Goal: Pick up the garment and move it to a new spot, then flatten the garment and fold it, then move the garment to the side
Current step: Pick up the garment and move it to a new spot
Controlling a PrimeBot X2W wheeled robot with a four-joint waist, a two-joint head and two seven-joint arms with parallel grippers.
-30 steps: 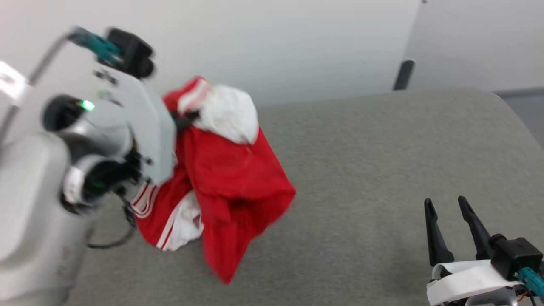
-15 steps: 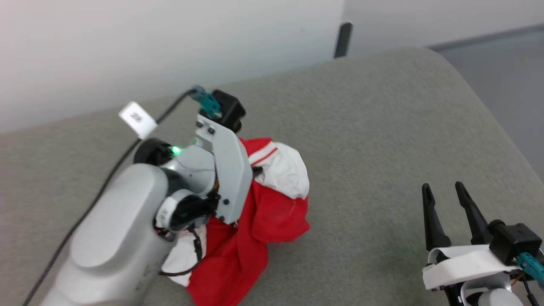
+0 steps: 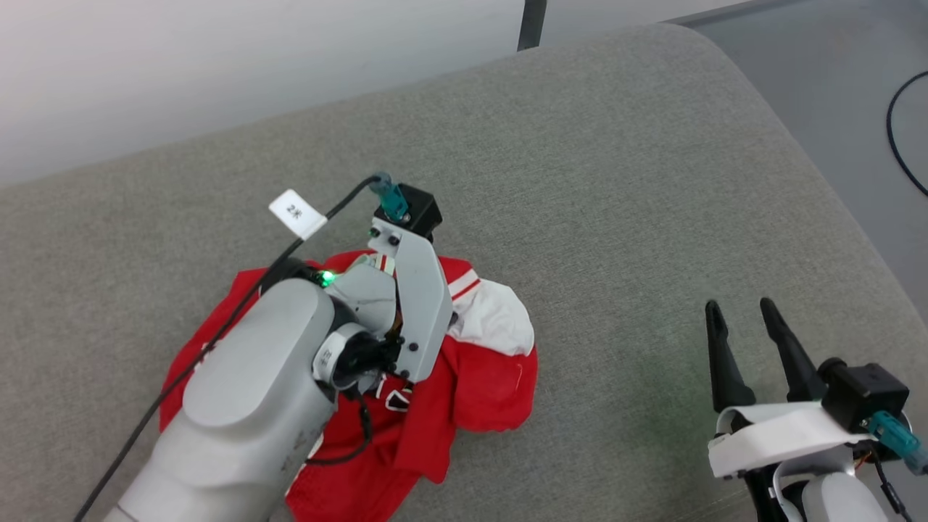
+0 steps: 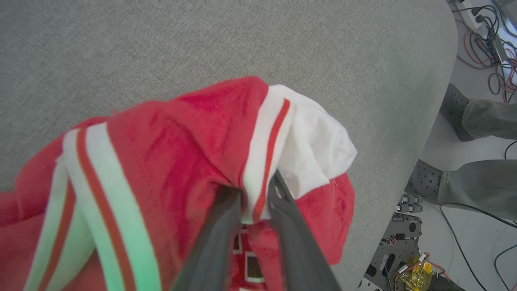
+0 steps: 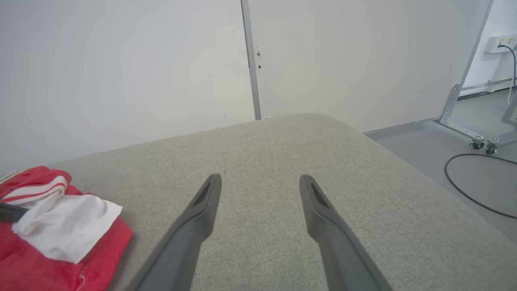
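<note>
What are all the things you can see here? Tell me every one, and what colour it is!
shirt: one, red with white sleeves and striped trim, crumpled on the padded top
padded top: one, grey, under the shirt
wall: one, white, behind the padded top
cable: one, black, curving on the floor at the right
wheeled frame: one, silver, on the floor far right
person's legs: two, grey trousers and shoes, beside the padded top
tag: one, white, above the shirt in the head view
left arm: one, silver-grey, over the shirt
left gripper: one, dark, clamped on the shirt's striped trim
right gripper: one, dark, open over bare padding
</note>
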